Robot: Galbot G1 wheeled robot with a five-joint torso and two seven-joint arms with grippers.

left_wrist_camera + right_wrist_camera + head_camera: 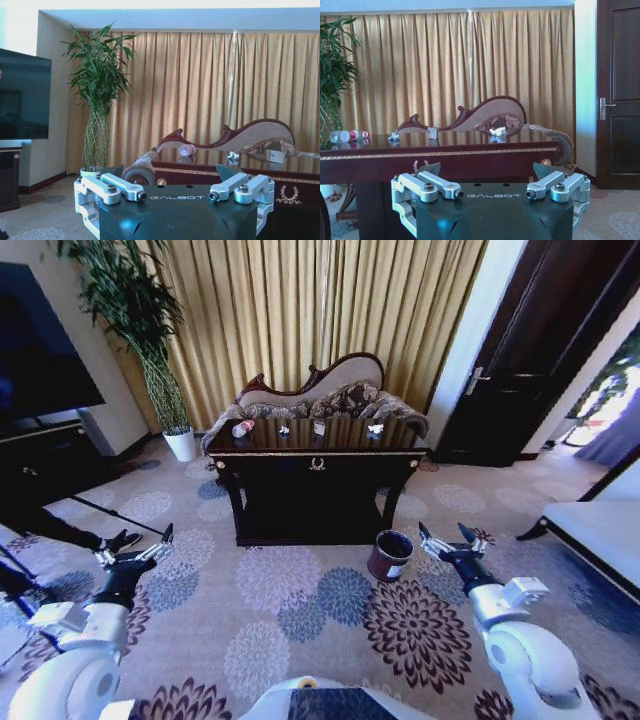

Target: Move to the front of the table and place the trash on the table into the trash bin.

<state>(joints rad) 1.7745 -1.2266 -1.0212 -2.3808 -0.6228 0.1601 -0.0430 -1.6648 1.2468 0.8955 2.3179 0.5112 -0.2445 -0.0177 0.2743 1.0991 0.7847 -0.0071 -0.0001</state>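
- The left gripper is held level, higher than the tabletop, well short of the table; its fingers are spread wide and hold nothing.
- On the dark table, at its left end, lies the clear bottle with a red cap, on its side.
- Further along the tabletop sit a small white scrap, a pale carton near the middle, and a second white crumpled scrap towards the right end.
- The trash bin stands upright on the carpet, just off the table's front right leg.
- The right gripper hovers near the bin's right side, not touching it; its fingers are splayed wide and empty.
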